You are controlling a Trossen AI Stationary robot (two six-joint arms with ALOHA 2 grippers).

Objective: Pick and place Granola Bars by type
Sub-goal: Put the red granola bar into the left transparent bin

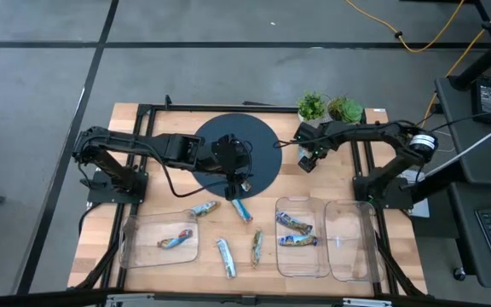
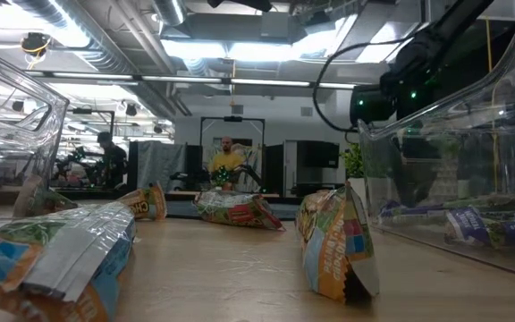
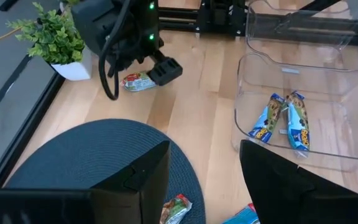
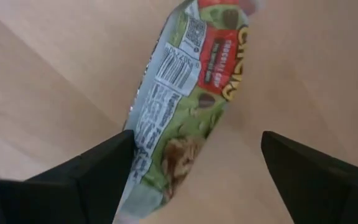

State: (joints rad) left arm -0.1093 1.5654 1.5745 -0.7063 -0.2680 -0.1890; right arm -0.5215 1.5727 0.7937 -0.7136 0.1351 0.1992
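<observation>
Granola bars in shiny wrappers lie about the near half of the table. One rests in the left clear tray [image 1: 175,241], two blue ones in the middle tray [image 1: 296,232], and several lie loose on the wood [image 1: 226,256]. My left gripper [image 3: 204,155] hangs open over the near edge of the dark round mat [image 1: 262,145], above a green-and-red bar [image 3: 176,208]. My right gripper [image 4: 197,134] is open and low by the plants, its fingers on either side of another green-and-red bar [image 4: 185,106] that lies flat on the wood. My right gripper comes down from above over one end of the green-and-red bar [image 4: 160,168]. One finger [image 4: 104,168] stands right at the wrapper's long edge, the other well apart. I cannot tell whether the near finger touches it. The bar lies flat on the table.
Two small potted plants [image 1: 312,106] [image 1: 344,109] stand at the far edge beside the right gripper. A third clear tray [image 1: 352,256] sits at the near right. The black frame rails [image 1: 143,119] border the table. People show in the room beyond, in the low view.
</observation>
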